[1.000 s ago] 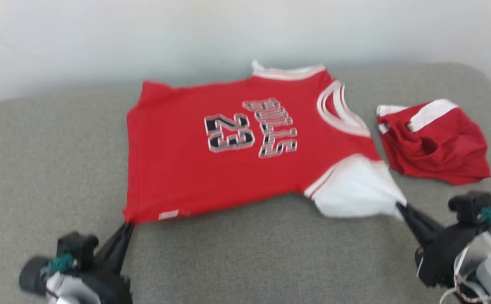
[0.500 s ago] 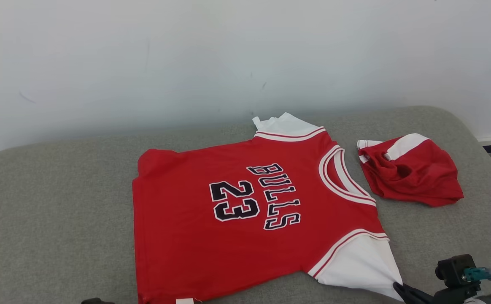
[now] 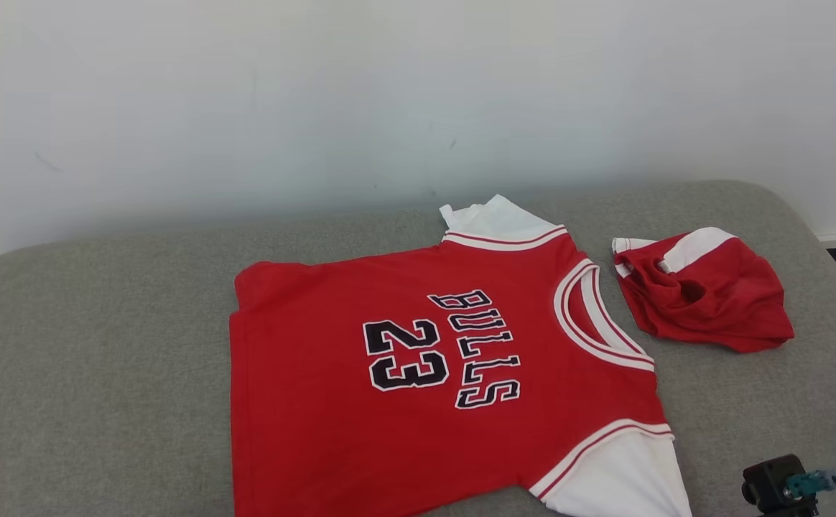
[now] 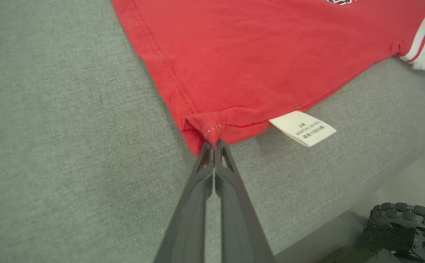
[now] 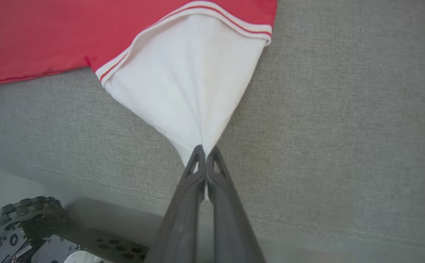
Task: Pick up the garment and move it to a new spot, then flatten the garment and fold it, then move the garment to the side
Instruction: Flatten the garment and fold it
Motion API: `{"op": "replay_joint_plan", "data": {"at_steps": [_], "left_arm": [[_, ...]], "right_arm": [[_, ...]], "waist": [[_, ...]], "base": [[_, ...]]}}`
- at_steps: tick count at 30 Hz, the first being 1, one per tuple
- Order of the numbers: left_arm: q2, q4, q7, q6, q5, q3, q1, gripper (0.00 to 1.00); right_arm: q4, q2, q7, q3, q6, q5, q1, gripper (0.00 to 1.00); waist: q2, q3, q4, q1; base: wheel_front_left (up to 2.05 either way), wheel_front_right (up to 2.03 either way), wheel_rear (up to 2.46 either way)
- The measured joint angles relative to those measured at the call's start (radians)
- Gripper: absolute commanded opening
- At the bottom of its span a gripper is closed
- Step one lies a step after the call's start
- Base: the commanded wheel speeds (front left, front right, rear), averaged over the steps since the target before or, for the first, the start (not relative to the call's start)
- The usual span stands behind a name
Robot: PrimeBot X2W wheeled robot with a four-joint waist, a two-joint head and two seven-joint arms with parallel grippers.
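garment (image 3: pixel 418 373) | hem corner (image 4: pixel 203 129) in left gripper (image 4: pixel 214 145) | sleeve (image 5: pixel 187 84) in right gripper (image 5: pixel 205 149)

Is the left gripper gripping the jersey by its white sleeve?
No, the left gripper is shut on the red hem corner of the jersey, beside its white care label.

Head looks down from afar; close wrist views share garment (image 3: pixel 317 424) edges.

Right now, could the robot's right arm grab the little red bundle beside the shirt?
Probably not yet. The right gripper is shut on the shirt's white sleeve, so it would have to let go first. The grey cushion between it and the red bundle looks bare.
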Motion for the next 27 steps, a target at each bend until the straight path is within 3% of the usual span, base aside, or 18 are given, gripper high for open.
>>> {"op": "replay_joint_plan", "data": {"at_steps": [7, 27], "left_arm": [[0.017, -0.058, 0.034, 0.018, -0.066, 0.031, 0.041, 0.0], [0.016, -0.019, 0.102, 0.034, -0.068, 0.016, 0.041, 0.0]], "right_arm": [[-0.034, -0.008, 0.047, -0.007, -0.019, 0.044, 0.039, 0.0], [-0.026, 0.014, 0.123, 0.029, -0.051, 0.039, 0.057, 0.0]], "waist": [[0.0, -0.006, 0.004, 0.0], [0.0, -0.014, 0.007, 0.0]], "base": [[0.0, 0.0, 0.0], [0.0, 0.0, 0.0]]}}
